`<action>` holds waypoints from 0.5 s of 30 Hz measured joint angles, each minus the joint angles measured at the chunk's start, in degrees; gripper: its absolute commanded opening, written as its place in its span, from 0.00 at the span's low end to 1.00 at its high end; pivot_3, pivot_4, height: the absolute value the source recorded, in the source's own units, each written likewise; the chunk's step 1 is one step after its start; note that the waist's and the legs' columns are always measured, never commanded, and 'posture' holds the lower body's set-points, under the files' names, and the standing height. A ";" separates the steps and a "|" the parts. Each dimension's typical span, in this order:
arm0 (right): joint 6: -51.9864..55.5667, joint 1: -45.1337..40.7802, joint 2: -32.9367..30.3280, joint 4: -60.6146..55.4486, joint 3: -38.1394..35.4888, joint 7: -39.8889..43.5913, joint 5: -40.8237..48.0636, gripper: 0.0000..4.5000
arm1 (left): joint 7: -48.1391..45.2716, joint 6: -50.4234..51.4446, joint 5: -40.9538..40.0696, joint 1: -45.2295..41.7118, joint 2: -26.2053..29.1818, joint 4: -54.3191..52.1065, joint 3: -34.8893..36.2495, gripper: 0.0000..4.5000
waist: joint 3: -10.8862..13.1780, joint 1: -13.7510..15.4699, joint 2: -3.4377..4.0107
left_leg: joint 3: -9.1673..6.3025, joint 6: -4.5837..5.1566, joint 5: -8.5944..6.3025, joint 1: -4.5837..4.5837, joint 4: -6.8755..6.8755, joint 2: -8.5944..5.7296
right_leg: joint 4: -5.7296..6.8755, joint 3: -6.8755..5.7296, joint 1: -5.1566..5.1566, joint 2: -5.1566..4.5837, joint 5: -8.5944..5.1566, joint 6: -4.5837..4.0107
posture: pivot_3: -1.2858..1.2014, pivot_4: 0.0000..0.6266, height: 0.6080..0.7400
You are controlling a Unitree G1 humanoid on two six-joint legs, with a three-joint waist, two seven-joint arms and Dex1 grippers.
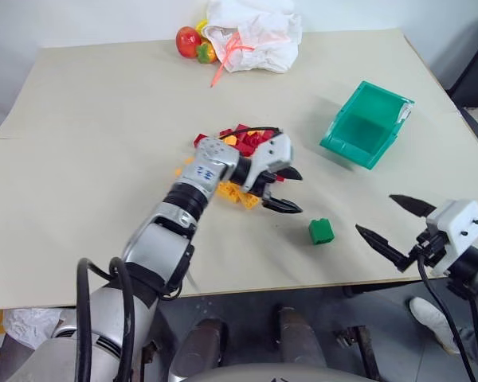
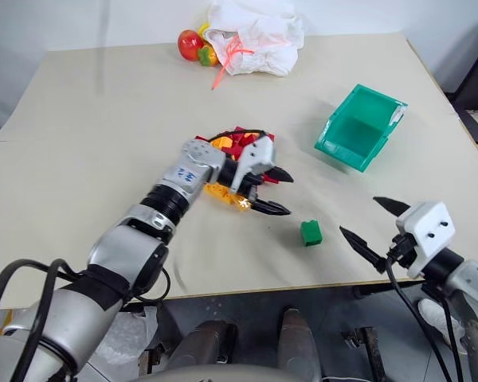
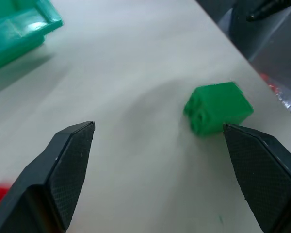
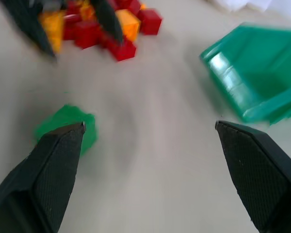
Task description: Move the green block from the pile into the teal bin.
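The green block (image 1: 320, 231) lies alone on the table, near the front edge and apart from the pile (image 1: 243, 140) of red and yellow-orange bricks. My left gripper (image 1: 291, 191) hangs open at the right side of the pile and to the left of the block, holding nothing. In the left wrist view the block (image 3: 218, 114) sits close to one fingertip, free of both. My right gripper (image 1: 380, 215) stands open to the right of the block, over the table near its front edge. The teal bin (image 1: 366, 123) rests at the right, its open front facing the table's middle.
A crumpled white cloth (image 1: 251, 32) and toy fruit (image 1: 195, 42) lie at the table's (image 1: 103, 119) far edge. Bare tabletop stretches between the green block and the bin. The front edge runs just below the block.
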 measured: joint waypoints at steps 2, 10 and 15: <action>4.26 2.66 -2.87 -1.39 -2.67 0.76 1.23 1.00 | -2.81 0.03 -2.00 0.79 3.20 -2.69 1.92 1.00 | -0.01 0.07 0.02 | 0.00 0.02 -0.01 0.00 0.00 0.00 | 0.00 0.02 0.00 -0.02 0.00 0.00 | 0.52 0.24 1.00; 16.84 8.47 -8.09 -7.88 -11.29 2.45 5.17 1.00 | -8.04 2.01 -5.66 6.87 13.34 -9.31 6.81 1.00 | 0.04 0.40 -0.06 | -0.03 0.06 0.00 -0.02 0.03 0.01 | -0.04 0.01 0.04 -0.05 0.05 0.03 | 0.52 0.24 1.00; 25.80 -4.12 -7.47 -12.38 1.27 -7.89 7.21 1.00 | -8.27 7.44 -10.48 18.55 20.74 -21.81 11.16 1.00 | 0.03 -0.82 -0.07 | -0.03 -0.09 -0.05 0.05 0.00 0.26 | 0.00 0.03 -0.02 0.09 0.08 -0.15 | 0.52 0.24 1.00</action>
